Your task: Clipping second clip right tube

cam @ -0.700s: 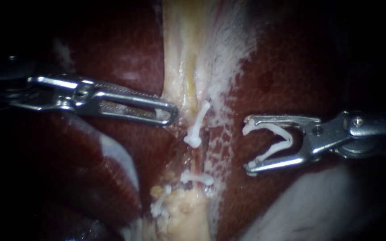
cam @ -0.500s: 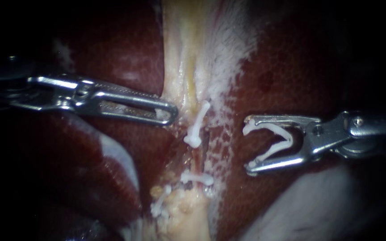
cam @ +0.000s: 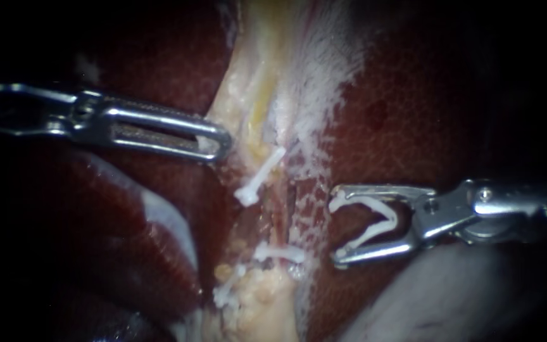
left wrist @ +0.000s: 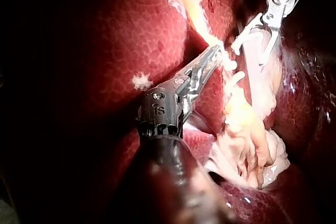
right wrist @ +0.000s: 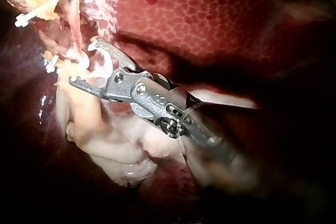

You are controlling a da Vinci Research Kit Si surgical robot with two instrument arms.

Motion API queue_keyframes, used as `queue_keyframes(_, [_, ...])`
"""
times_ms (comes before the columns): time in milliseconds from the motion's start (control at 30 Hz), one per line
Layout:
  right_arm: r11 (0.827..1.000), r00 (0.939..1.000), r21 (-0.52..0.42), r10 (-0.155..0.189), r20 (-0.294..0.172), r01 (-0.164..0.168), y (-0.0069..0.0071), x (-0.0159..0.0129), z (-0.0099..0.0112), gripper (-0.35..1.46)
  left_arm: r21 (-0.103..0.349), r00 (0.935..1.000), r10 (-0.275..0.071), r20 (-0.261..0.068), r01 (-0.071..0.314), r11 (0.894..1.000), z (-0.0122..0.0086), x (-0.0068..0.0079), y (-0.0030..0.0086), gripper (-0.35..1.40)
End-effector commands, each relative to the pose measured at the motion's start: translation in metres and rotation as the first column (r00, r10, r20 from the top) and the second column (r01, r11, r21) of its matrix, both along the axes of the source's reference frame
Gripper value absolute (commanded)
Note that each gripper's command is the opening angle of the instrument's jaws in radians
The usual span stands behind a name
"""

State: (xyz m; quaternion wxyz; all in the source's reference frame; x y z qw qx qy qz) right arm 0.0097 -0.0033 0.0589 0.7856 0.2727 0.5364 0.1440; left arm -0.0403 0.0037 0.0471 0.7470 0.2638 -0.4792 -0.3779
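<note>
In the endoscope view, the left instrument [cam: 220, 142] is reaching in from the left with its long slotted jaws lying together. Their tip is gripping the edge of the pale tissue [cam: 267, 76] that is running down between the dark red lobes of the liver [cam: 413, 114]. The left wrist view is showing the same thing: the left instrument [left wrist: 214, 53] is closing on the near edge of that pale band.

The right instrument [cam: 335, 227] is coming in from the right with its jaws standing wide apart. They are carrying a white open clip [cam: 390, 212], which is lying against both jaws and pointing its mouth toward the tissue. The clip is sitting just to the right of the tube [cam: 280, 221], apart from it and not around it.

An upper clip [cam: 257, 180] is lying slantwise across the strands just below the left instrument's tip. A lower clip [cam: 280, 253] is crossing the tube further down, and a third clip [cam: 226, 292] is sitting lower and to the left, on yellowish fatty tissue.

In the right wrist view, the right instrument [right wrist: 84, 62] is holding its spread jaws close beside the pale strands.
</note>
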Motion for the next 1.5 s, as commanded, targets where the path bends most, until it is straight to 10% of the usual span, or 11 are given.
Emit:
queue_keyframes(33, [1.000,1.0000,0.002,-0.002,0.000,0.002,-0.0001,0.0003,0.0003,0.60,0.000,1.0000,-0.005,0.002,0.005,1.000,-0.0003,0.0001,0.0000,-0.35])
queue_keyframes(533, [0.999,0.9999,0.045,-0.015,0.004,0.014,-0.0013,0.0036,0.0042,0.60,-0.009,0.9999,-0.011,0.007,0.011,1.000,-0.0025,0.0002,-0.0007,-0.35])
queue_keyframes(1500, [0.990,0.9991,0.132,-0.042,0.004,0.041,-0.0031,0.0071,0.0022,0.58,-0.009,0.9999,-0.009,0.008,0.009,1.000,-0.0022,0.0004,-0.0005,-0.35])
